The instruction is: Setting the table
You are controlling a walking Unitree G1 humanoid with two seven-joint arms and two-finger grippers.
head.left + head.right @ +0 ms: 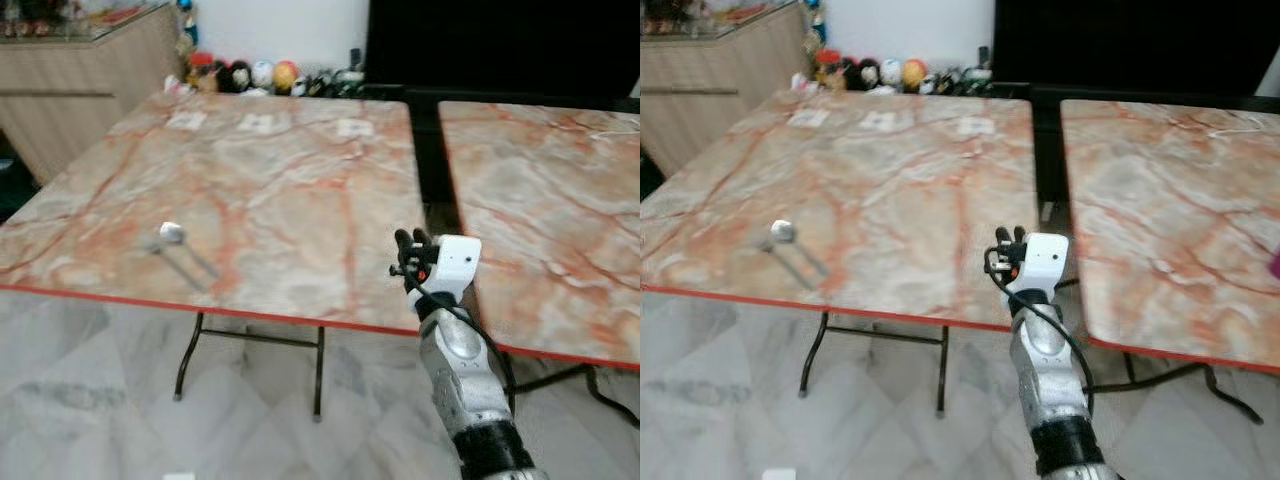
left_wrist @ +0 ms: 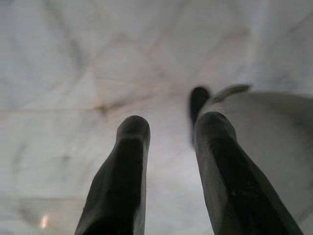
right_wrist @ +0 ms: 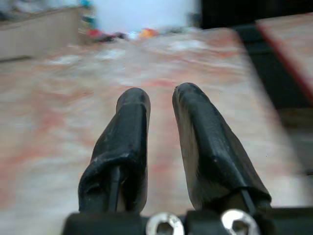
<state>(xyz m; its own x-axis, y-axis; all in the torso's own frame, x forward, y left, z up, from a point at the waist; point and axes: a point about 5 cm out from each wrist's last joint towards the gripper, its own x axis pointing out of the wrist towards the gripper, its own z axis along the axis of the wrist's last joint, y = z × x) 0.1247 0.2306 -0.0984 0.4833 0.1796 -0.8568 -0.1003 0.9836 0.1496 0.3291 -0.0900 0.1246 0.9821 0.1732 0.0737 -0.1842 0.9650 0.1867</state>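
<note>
A metal spoon (image 1: 183, 248) lies on the left marble table (image 1: 280, 180), near its front left edge, bowl end toward the far side. My right gripper (image 1: 412, 238) is raised over that table's front right corner, well to the right of the spoon. Its black fingers (image 3: 127, 127) stand a narrow gap apart with nothing between them. My left gripper (image 2: 171, 122) hangs down over the pale tiled floor, open and empty.
A second marble table (image 1: 540, 190) stands to the right, across a dark gap (image 1: 430, 150). Three pale flat items (image 1: 260, 123) lie at the left table's far side. Small toys (image 1: 250, 75), a wooden cabinet (image 1: 80, 80) and a dark screen (image 1: 500, 40) line the back.
</note>
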